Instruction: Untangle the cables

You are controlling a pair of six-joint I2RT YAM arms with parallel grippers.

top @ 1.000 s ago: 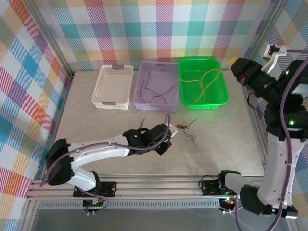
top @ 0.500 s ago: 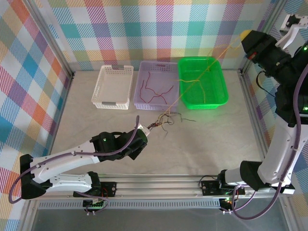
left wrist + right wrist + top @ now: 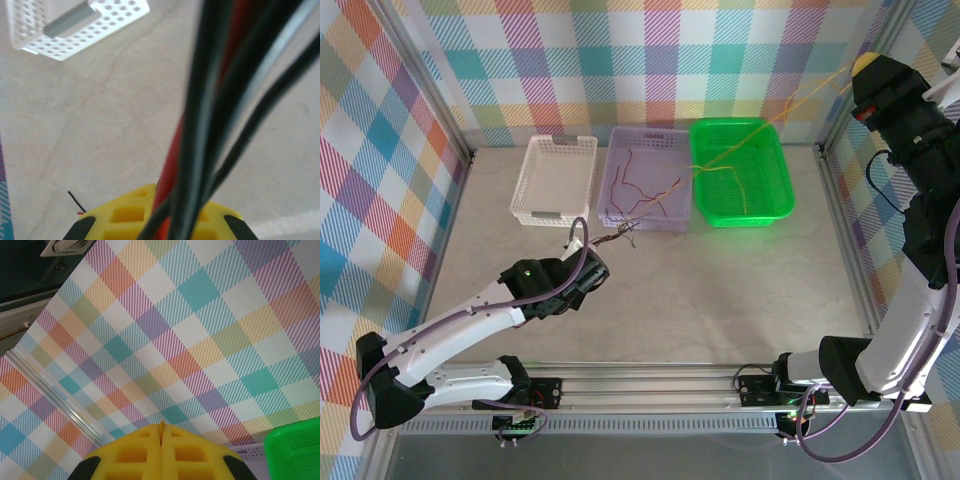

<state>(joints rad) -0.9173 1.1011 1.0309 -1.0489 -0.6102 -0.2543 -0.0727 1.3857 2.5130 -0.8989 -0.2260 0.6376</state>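
Observation:
My left gripper (image 3: 579,245) is well above the table in front of the white basket, shut on a knot of black and dark red cables (image 3: 625,232). Those cables (image 3: 220,100) run close past the left wrist camera, clamped between the yellow fingers (image 3: 125,215). One yellow cable (image 3: 750,135) stretches taut from the knot, over the green basket, up to my right gripper (image 3: 863,66), raised high at the back right. In the right wrist view my right gripper (image 3: 161,426) is shut on that thin yellow strand.
Three baskets stand in a row at the back: a white basket (image 3: 553,180), a purple basket (image 3: 616,190) holding dark red cables (image 3: 642,192), and a green basket (image 3: 775,175) holding yellow cables (image 3: 732,185). Plaid walls enclose the table.
My left gripper has drawn back to the left, dragging the knot toward the baskets. My right gripper has climbed up and to the right, pulling the yellow cable taut.

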